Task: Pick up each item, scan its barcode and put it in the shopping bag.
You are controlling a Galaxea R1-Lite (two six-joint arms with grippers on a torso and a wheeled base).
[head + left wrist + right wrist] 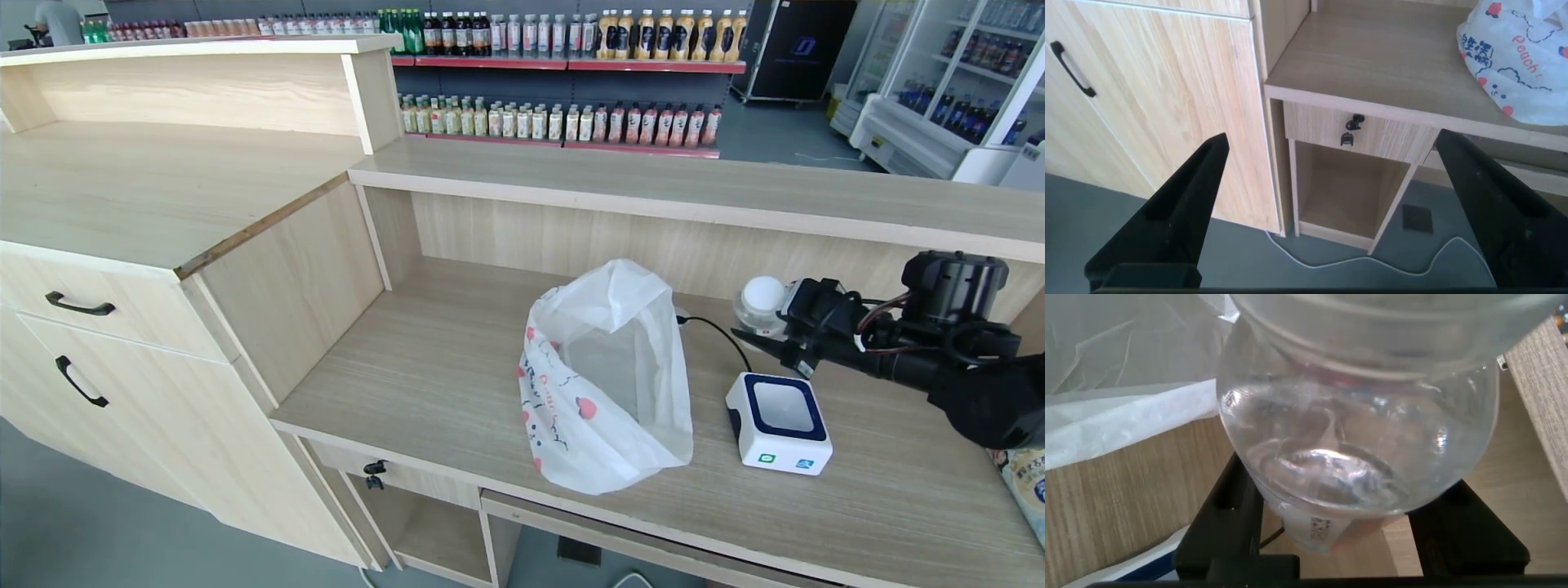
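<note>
My right gripper [755,322] is shut on a clear round jar [761,300] with a white lid, held in the air just behind the white barcode scanner [780,420]. In the right wrist view the jar [1355,433] sits between the black fingers [1234,508], its label end facing down. The white shopping bag [604,384] with red and blue print stands open on the counter, left of the scanner. My left gripper [1333,139] is open and holds nothing, held higher than the counter top, facing the counter's front, with the bag [1519,61] off to one side.
A printed packet [1024,482] lies at the counter's right edge. The scanner's black cable [718,331] runs to the back wall. A raised cabinet [163,196] with drawers stands to the left. Under the counter are a locked drawer [1354,131] and an open shelf.
</note>
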